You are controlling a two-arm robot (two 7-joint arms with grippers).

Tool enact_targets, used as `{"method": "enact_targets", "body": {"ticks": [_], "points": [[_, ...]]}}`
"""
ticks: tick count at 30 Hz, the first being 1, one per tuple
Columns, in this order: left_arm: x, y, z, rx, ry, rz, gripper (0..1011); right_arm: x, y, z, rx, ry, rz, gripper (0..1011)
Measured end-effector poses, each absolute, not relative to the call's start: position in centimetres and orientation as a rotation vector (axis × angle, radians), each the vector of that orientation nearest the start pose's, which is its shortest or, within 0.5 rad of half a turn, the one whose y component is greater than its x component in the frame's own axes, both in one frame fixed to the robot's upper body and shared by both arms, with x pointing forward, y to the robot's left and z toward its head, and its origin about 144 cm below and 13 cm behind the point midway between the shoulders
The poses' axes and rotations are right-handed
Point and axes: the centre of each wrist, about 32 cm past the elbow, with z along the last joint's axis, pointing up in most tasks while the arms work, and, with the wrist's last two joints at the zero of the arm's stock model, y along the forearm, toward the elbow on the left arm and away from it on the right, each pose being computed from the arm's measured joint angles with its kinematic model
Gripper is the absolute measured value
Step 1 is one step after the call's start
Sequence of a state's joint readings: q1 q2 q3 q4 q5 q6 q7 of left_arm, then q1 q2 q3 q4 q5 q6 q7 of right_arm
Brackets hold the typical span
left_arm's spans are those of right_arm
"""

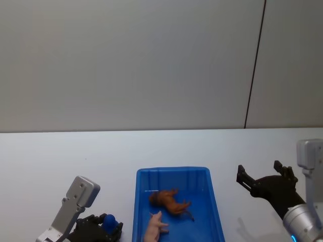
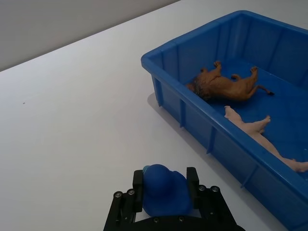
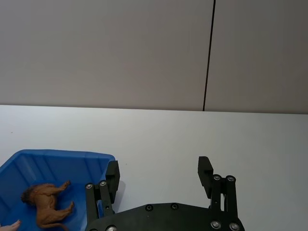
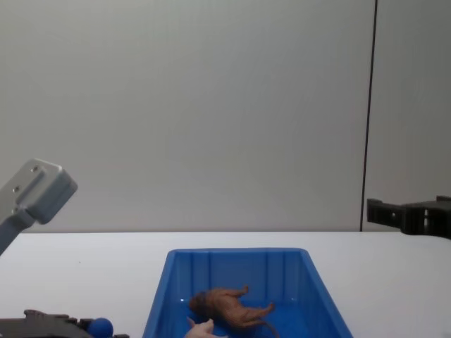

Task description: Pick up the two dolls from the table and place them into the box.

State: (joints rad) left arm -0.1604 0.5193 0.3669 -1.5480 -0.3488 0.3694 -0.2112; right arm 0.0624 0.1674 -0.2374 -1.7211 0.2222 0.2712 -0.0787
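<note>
Left tool sits low at the bottom of the left wrist frame, clamped on a small blue doll; in the head frame it's at the lower left, just left of the box. Blue doll is a task item

Right tool hangs at the lower right of the head frame, fingers spread apart, nothing between them, off to the right of the box and clear of its rim

Two other dolls are already in the box: lion doll lies on its side mid-floor, legs out; pig doll lies just below it in the frame, near the bottom edge, apparently close to the left wall. The two are near each other; can't tell if they touch. White tabletop carries the box

Handling, my read: both look like small hollow or solid moulded figurines, so light, fairly stiff, smooth skin, a bit slippery. Not fragile, though the lion's thin tail and legs could flex. If either needs re-gripping, take it across the torso, the widest firm part, not the limbs or mane. Lying on their sides, flanks face up, so a top-down pinch across back and belly looks workable

Task isn't done yet: the blue doll still has to go into the box
</note>
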Motion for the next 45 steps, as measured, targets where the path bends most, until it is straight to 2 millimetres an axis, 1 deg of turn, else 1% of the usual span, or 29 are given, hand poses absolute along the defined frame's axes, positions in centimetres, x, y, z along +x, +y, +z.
{"method": "enact_targets", "body": {"ticks": [3, 4, 7, 15, 20, 30, 37, 45], "points": [[48.6, 27.9, 116.5, 0.457, 0.144, 1.066, 462, 46.4, -19.3, 119.8, -0.064, 0.1, -1.378, 1001], [48.6, 27.9, 116.4, 0.458, 0.144, 1.066, 461, 46.4, -19.3, 119.8, -0.064, 0.1, -1.378, 1001], [48.7, 28.0, 116.3, 0.456, 0.141, 1.066, 365, 46.4, -19.3, 119.8, -0.064, 0.1, -1.378, 1001], [48.8, 28.2, 116.4, 0.437, 0.12, 1.072, 314, 46.4, -19.3, 119.8, -0.064, 0.1, -1.378, 1001], [48.9, 28.3, 116.9, 0.416, 0.09, 1.08, 277, 46.4, -19.3, 119.8, -0.064, 0.1, -1.378, 1001], [49.2, 28.4, 119.1, 0.345, -0.012, 1.082, 223, 46.4, -19.3, 119.8, -0.064, 0.1, -1.378, 1001], [49.6, 28.1, 120.8, 0.281, -0.075, 1.029, 178, 46.4, -19.3, 119.8, -0.064, 0.1, -1.378, 1001], [50.0, 27.6, 121.9, 0.208, -0.105, 0.944, 134, 46.4, -19.3, 119.8, -0.064, 0.1, -1.378, 1001]]}}
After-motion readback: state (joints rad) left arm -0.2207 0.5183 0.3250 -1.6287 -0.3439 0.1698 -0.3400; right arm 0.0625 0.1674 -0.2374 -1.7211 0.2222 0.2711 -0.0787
